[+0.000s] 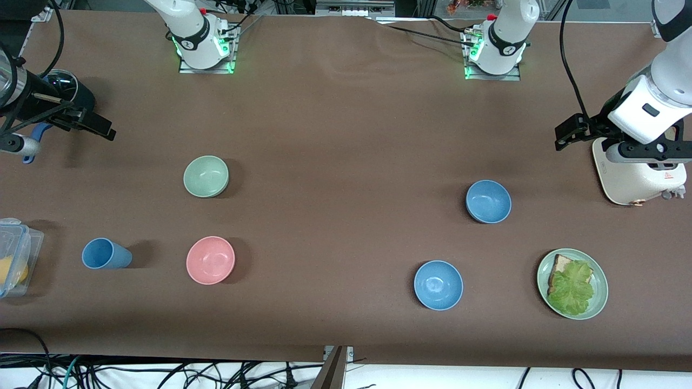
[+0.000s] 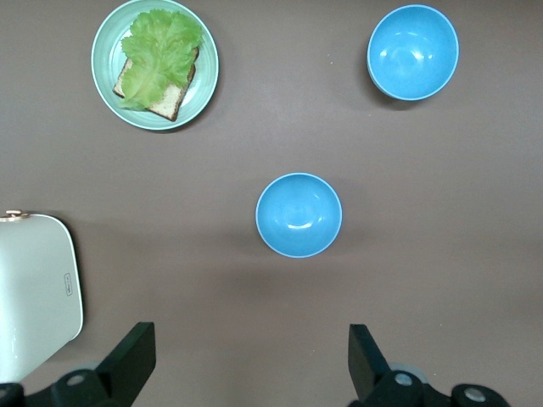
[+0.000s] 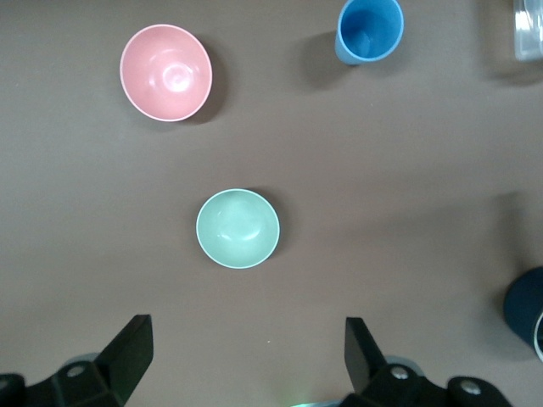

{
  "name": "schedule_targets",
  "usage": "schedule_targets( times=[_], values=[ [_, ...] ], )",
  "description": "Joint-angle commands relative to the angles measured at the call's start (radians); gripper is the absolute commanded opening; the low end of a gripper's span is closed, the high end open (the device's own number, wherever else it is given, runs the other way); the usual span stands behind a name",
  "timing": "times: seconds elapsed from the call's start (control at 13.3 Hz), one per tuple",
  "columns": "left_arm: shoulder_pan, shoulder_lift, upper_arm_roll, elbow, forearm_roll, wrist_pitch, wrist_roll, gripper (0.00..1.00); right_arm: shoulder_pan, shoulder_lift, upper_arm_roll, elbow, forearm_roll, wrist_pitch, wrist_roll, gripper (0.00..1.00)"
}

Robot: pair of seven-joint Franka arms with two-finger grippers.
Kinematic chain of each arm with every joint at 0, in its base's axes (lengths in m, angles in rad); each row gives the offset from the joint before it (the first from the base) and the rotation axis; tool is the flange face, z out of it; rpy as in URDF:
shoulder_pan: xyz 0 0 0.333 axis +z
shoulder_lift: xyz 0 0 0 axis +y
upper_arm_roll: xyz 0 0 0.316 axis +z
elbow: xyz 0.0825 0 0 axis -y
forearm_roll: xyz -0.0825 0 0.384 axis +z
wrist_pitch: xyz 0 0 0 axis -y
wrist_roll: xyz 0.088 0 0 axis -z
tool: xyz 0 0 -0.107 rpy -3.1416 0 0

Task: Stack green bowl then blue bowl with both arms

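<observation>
Toaster (image 2: 34, 292) in left wrist view, cup (image 3: 369, 30) in right

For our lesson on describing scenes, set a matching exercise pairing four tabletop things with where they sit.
Things:
1. green bowl
2. pink bowl
3. blue cup
4. lettuce

Places:
A. on bread on the green plate
B. standing upright beside the pink bowl
C. farther from the front camera than the pink bowl
D. nearer the front camera than the green bowl

Pairs: 1-C, 2-D, 3-B, 4-A
</observation>
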Motion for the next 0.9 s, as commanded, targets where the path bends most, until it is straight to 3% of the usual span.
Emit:
schedule_targets(
  times=[0.0, 0.83],
  values=[
    [0.005, 0.013, -0.005, 0.032, 0.012, -0.025, -0.003, 1.00, 0.006, -0.021, -0.016, 0.006, 0.015, -0.011, -0.111, 1.00],
    [0.004, 0.013, -0.005, 0.032, 0.012, -0.041, -0.003, 1.00, 0.006, -0.021, -0.020, 0.006, 0.015, -0.004, -0.125, 1.00]
  ],
)
